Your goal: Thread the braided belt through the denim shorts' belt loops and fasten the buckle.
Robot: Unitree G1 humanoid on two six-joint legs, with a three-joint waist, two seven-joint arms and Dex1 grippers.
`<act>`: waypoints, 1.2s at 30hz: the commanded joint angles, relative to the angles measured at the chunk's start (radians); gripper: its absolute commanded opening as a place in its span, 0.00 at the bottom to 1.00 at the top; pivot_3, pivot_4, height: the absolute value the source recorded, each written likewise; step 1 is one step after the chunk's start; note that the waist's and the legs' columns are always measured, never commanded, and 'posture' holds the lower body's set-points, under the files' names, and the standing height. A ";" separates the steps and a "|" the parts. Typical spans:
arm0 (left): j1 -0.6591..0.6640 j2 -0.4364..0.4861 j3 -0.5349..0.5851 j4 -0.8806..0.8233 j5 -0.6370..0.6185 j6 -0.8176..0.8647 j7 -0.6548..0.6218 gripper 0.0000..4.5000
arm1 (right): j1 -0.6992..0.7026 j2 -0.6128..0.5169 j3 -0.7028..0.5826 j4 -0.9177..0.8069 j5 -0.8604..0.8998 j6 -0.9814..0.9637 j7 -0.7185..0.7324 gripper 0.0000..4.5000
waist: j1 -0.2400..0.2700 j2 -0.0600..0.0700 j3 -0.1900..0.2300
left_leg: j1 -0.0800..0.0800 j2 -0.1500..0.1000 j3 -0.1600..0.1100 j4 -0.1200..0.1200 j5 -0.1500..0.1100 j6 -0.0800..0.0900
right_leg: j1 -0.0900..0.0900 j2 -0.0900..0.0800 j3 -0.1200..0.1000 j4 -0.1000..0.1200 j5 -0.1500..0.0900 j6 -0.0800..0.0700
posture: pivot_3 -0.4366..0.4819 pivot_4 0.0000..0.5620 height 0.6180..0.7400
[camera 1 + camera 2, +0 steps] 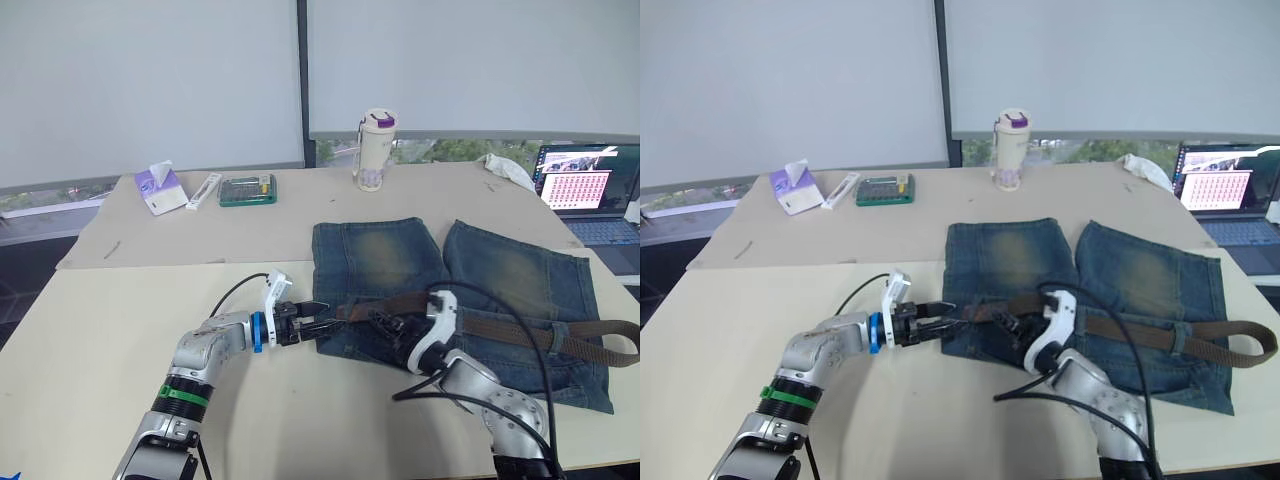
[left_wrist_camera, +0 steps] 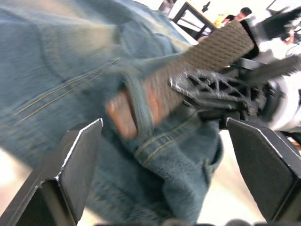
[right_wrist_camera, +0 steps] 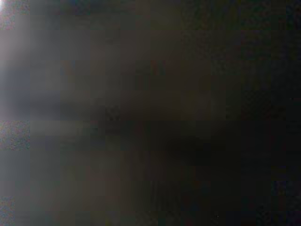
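Shorts (image 1: 470,290) are lying flat near the counter's (image 1: 100,330) right edge, with the brown belt (image 1: 520,328) run across the waistband and its far end curling off toward that edge. Left claw (image 1: 318,325) sits open right at the belt's tapered tip, which pokes through a belt loop (image 2: 141,106). Right claw (image 1: 392,335) is just beside it on the strap, can't tell if that one's open or closed.

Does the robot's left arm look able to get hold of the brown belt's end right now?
Probably yes. The left end effector is open at the shorts' left edge, and the braided belt end pokes out of a belt loop between its fingers. The right end effector crowds close beside it.
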State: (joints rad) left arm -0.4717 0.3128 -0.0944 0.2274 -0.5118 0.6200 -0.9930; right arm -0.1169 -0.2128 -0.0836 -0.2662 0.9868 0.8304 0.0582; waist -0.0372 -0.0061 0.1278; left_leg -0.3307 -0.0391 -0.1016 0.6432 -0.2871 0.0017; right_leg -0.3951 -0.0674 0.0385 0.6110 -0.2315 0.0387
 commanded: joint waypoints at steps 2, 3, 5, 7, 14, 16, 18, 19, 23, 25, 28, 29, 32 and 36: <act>-0.019 0.003 0.012 0.000 0.038 -0.072 0.014 1.00 | -0.025 0.075 -0.010 0.037 -0.049 -0.042 -0.034 0.00 | -0.002 -0.003 -0.002 | 0.001 0.001 0.000 0.000 0.000 0.000 | 0.001 0.000 0.000 0.000 0.000 0.000 | 0.48 0.27 1.00; -0.024 0.001 0.019 0.005 0.046 -0.091 0.023 1.00 | -0.038 0.102 -0.029 0.031 -0.024 -0.050 -0.036 0.00 | -0.003 -0.003 -0.002 | 0.001 0.001 0.000 0.000 0.000 0.000 | 0.001 0.000 0.000 0.000 0.000 -0.001 | 0.48 0.27 1.00; -0.028 0.000 0.026 0.012 0.057 -0.115 0.029 1.00 | -0.052 0.138 -0.059 0.024 0.008 -0.047 -0.046 0.00 | -0.002 -0.003 -0.002 | 0.001 0.002 0.000 0.000 0.000 0.000 | 0.001 0.000 0.001 0.000 0.001 -0.001 | 0.48 0.27 1.00; -0.026 0.009 0.023 0.022 0.067 -0.127 0.026 1.00 | -0.061 0.159 -0.074 0.018 0.031 -0.023 -0.064 0.00 | -0.003 -0.002 -0.002 | 0.000 0.002 0.000 0.000 0.000 0.000 | -0.001 0.000 0.001 0.001 0.001 -0.001 | 0.48 0.27 1.00; -0.035 -0.021 0.048 0.071 0.060 -0.133 0.049 1.00 | -0.084 0.167 -0.038 0.043 -0.046 -0.027 -0.050 0.00 | -0.002 -0.002 -0.002 | -0.004 0.002 0.000 0.000 0.000 0.000 | -0.008 0.000 0.002 0.003 0.002 -0.003 | 0.48 0.27 1.00; -0.045 -0.054 0.074 0.088 0.041 -0.118 0.076 1.00 | -0.078 0.169 -0.029 0.050 -0.039 -0.018 -0.011 0.00 | -0.002 -0.002 -0.002 | -0.004 0.002 0.000 0.000 0.000 0.000 | -0.008 0.000 0.002 0.003 0.002 -0.003 | 0.48 0.27 1.00; -0.061 -0.093 0.109 0.114 0.015 -0.089 0.108 1.00 | -0.077 0.173 -0.032 0.064 -0.044 -0.019 0.002 0.00 | -0.003 -0.002 -0.002 | -0.005 0.002 0.000 0.000 0.000 0.000 | -0.008 0.000 0.002 0.003 0.002 -0.003 | 0.48 0.27 1.00; -0.071 -0.110 0.125 0.130 0.002 -0.075 0.121 1.00 | -0.079 0.173 -0.034 0.070 -0.048 -0.023 0.010 0.00 | -0.003 -0.002 -0.002 | -0.005 0.002 0.000 0.000 0.000 0.000 | -0.008 0.000 0.002 0.003 0.002 -0.003 | 0.48 0.27 1.00; -0.100 -0.147 0.151 0.192 -0.012 -0.051 0.134 1.00 | -0.088 0.173 -0.039 0.083 -0.065 -0.035 0.038 0.00 | -0.009 -0.002 -0.002 | -0.004 0.002 0.001 0.000 0.000 0.000 | -0.008 0.002 0.002 0.003 0.002 -0.003 | 0.48 0.27 1.00; -0.118 -0.160 0.149 0.228 -0.008 -0.046 0.135 1.00 | -0.089 0.175 -0.036 0.080 -0.070 -0.037 0.052 0.00 | -0.009 -0.002 -0.002 | -0.004 0.003 0.001 0.000 0.000 0.000 | -0.008 0.004 0.003 0.003 0.002 -0.003 | 0.48 0.27 1.00; -0.133 -0.166 0.140 0.248 -0.009 -0.028 0.117 1.00 | -0.092 0.175 -0.039 0.077 -0.073 -0.035 0.062 0.00 | -0.008 -0.002 -0.002 | -0.004 0.004 0.001 0.000 0.000 0.000 | -0.008 0.005 0.003 0.003 0.002 -0.004 | 0.48 0.27 1.00; -0.134 -0.167 0.138 0.251 -0.009 -0.025 0.112 1.00 | -0.092 0.175 -0.040 0.077 -0.075 -0.036 0.066 0.00 | -0.009 -0.002 -0.002 | -0.004 0.004 0.001 0.000 0.000 0.000 | -0.008 0.005 0.003 0.003 0.003 -0.004 | 0.48 0.27 1.00; -0.133 -0.170 0.134 0.254 -0.013 -0.003 0.099 1.00 | -0.093 0.178 -0.041 0.072 -0.077 -0.035 0.074 0.00 | -0.008 -0.002 -0.002 | -0.004 0.004 0.001 0.000 0.000 0.000 | -0.008 0.005 0.003 0.003 0.003 -0.004 | 0.48 0.27 1.00; -0.126 -0.182 0.167 0.234 -0.051 0.037 0.099 0.87 | -0.092 0.179 -0.043 0.070 -0.078 -0.032 0.078 0.00 | -0.008 -0.002 -0.002 | -0.004 0.004 0.001 0.000 0.000 0.000 | -0.009 0.005 0.003 0.003 0.003 -0.004 | 0.48 0.27 1.00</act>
State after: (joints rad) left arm -0.5881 0.1392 0.0488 0.4887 -0.5225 0.6372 -0.8851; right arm -0.1978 -0.0492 -0.1329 -0.1925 0.9047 0.8035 0.1208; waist -0.0454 -0.0078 0.1255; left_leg -0.3347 -0.0354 -0.1011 0.6430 -0.2870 0.0014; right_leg -0.4036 -0.0622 0.0414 0.6142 -0.2289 0.0347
